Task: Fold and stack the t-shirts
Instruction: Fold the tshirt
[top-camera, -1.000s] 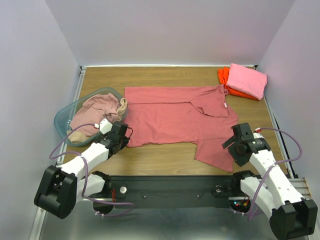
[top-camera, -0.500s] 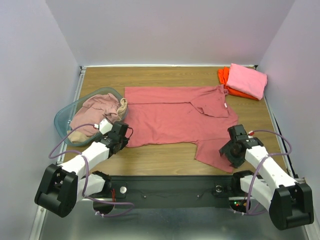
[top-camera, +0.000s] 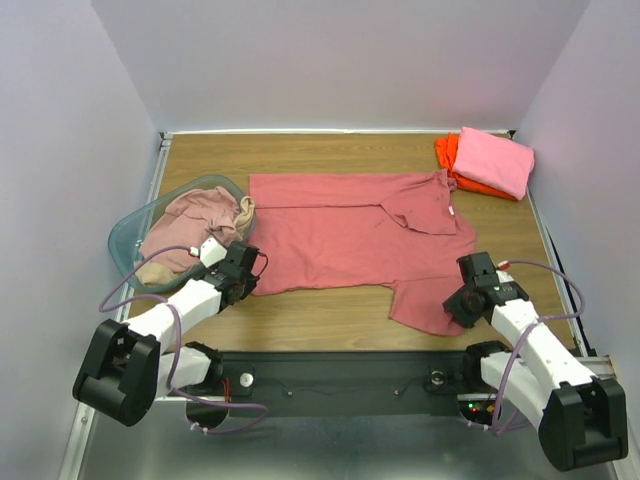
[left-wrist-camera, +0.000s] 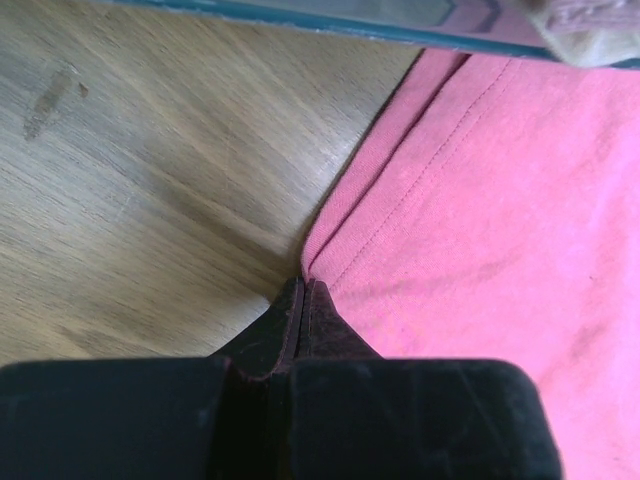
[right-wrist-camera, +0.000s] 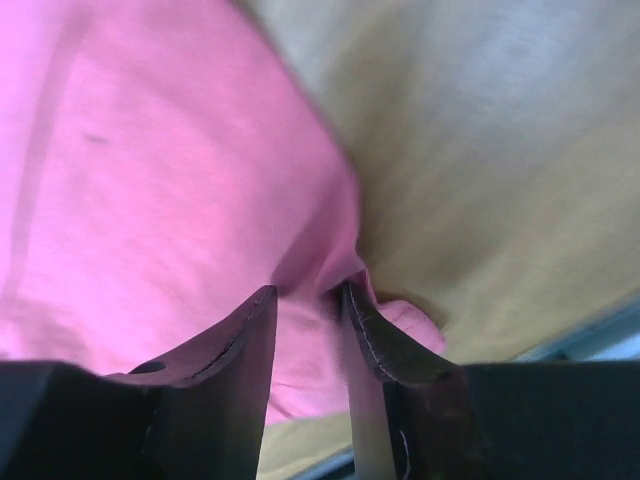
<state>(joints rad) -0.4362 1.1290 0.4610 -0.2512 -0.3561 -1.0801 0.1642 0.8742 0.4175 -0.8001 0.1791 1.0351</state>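
The salmon-red t-shirt (top-camera: 350, 235) lies spread flat across the middle of the counter (top-camera: 330, 150). The left tool (left-wrist-camera: 303, 290) is pinched tight on its near-left hem corner, beside the basket (top-camera: 125, 245). The right tool (right-wrist-camera: 310, 300), nearly closed, is still closing on its near-right sleeve.

Spread t-shirt (top-camera: 340, 235) lies centrally on the table (top-camera: 300, 150). Basket (top-camera: 122, 236) holding crumpled shirts (top-camera: 195, 222) sits left of it. Folded t-shirts (top-camera: 495, 162) are stacked at far right.

No writing, brand or number is legible. The white tag (top-camera: 452, 212) at the neck of the salmon-red t-shirt (top-camera: 340, 240) is too small to read.
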